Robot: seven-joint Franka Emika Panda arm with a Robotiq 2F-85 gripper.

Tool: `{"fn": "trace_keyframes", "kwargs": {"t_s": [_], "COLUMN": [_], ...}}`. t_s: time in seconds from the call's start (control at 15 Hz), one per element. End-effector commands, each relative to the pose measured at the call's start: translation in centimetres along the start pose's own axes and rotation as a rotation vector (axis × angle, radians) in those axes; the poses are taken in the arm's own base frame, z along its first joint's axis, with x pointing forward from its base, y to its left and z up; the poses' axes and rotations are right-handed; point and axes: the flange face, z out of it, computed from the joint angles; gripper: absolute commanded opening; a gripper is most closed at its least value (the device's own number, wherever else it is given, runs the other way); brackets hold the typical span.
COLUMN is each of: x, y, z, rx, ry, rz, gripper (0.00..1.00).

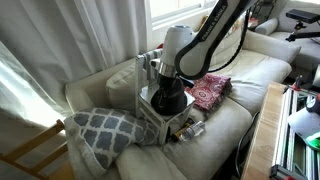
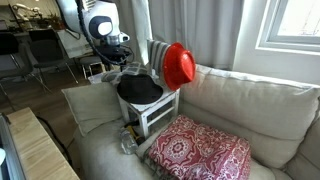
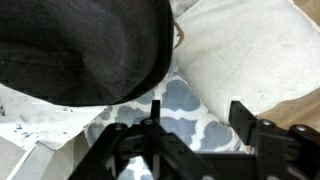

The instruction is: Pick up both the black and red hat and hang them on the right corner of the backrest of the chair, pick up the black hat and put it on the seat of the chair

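Soft, dome-shaped black fabric hat (image 2: pixel 140 90) sits on the seat of the small pale slatted chair (image 2: pixel 152 118) — likely light, floppy, best pinched at its brim — gripper (image 3: pixel 197 112) alongside, jaws apart, empty.

Quick tally: two hats in total, one black hat (image 2: pixel 140 90) right by the claw (image 2: pixel 114 63) and one red hat (image 2: pixel 180 66) a little past it, on the far side of the black one. There's one chair (image 2: pixel 160 118) just under the claw, one lattice cushion (image 1: pixel 105 132) near it and one dark red patterned cloth (image 2: pixel 200 150) farther off. One sofa (image 2: pixel 255 100) holds the lot, and there's one robot arm (image 1: pixel 215 30).
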Motion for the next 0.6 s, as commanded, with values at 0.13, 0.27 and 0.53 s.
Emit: {"fn": "trace_keyframes", "kwargs": {"t_s": [0.13,0.27,0.53], "x": [-0.6,-2.3,-4.9], "y": [1.7,3.3,7.3], "z": [-7.9,-11.0,-19.3], "rx": [0.128,0.174,0.277], "ry": [-0.079,-0.135,-0.177], "rz": [0.148,0.230,0.318], "gripper": [1.00,1.00,1.00]}}
